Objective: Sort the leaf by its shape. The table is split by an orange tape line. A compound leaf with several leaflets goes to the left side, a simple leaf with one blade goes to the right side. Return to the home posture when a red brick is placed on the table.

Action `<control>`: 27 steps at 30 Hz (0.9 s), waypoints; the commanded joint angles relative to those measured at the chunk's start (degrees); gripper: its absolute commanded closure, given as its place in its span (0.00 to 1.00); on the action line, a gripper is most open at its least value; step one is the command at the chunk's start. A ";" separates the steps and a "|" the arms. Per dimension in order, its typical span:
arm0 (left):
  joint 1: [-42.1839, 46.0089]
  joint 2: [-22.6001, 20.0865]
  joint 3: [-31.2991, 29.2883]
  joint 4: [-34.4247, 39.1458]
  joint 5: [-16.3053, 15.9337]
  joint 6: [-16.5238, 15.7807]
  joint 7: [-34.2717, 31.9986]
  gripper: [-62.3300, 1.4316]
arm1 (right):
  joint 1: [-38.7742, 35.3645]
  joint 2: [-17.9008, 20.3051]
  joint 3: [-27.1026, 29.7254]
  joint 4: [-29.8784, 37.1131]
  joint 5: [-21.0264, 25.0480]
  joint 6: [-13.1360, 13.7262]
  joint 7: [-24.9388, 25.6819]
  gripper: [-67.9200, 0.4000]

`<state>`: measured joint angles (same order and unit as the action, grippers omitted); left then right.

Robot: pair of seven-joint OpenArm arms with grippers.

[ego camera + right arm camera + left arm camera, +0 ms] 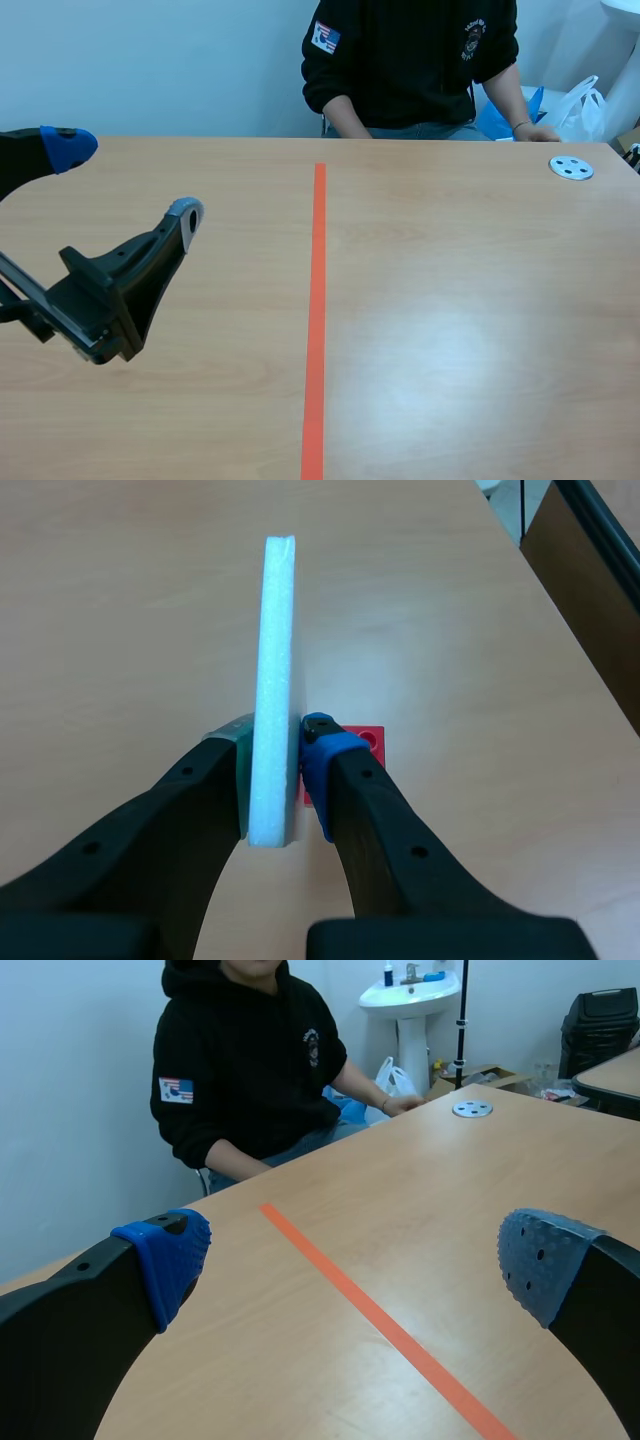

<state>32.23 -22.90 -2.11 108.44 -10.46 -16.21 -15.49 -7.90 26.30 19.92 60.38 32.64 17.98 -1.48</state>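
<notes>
White foam slab (272, 680) pinched edge-on, its face hiding any leaf
You are holding it in the right gripper (277, 752), pads pressing both faces, near one tabletop (120, 600) edge; the left gripper (352, 1260) is hanging wide open, empty, over the left half. No leaf is showing, so try turning the slab's face toward a camera before picking a side of the orange tape line (316, 300).
</notes>
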 commanded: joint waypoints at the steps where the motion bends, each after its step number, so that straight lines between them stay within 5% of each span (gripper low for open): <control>1: 0.15 -0.17 0.11 0.57 -0.42 0.11 -0.96 0.01 | 0.85 0.55 0.02 1.29 0.61 -0.87 1.42 0.90; 9: 0.17 -0.17 0.11 0.57 -0.42 0.11 -0.96 0.01 | 0.57 -1.81 0.02 -1.07 -0.02 -3.65 2.12 0.90; 19: 0.17 -0.17 0.11 0.57 -0.42 0.11 -0.96 0.01 | 0.26 -2.82 0.02 -1.42 0.00 -3.96 2.82 0.88; 24: 0.17 -0.20 0.11 0.57 -0.42 0.11 -0.96 0.01 | 0.26 -2.82 0.02 -1.42 -0.02 -4.52 2.73 0.67; 27: 0.17 -0.20 0.11 0.57 -0.42 0.11 -0.96 0.01 | 0.26 -2.82 0.02 -1.42 -0.02 -4.52 2.75 0.63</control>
<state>32.23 -22.90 -2.11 108.44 -10.48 -16.21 -15.49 -8.32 22.24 19.75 58.33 32.42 13.69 0.36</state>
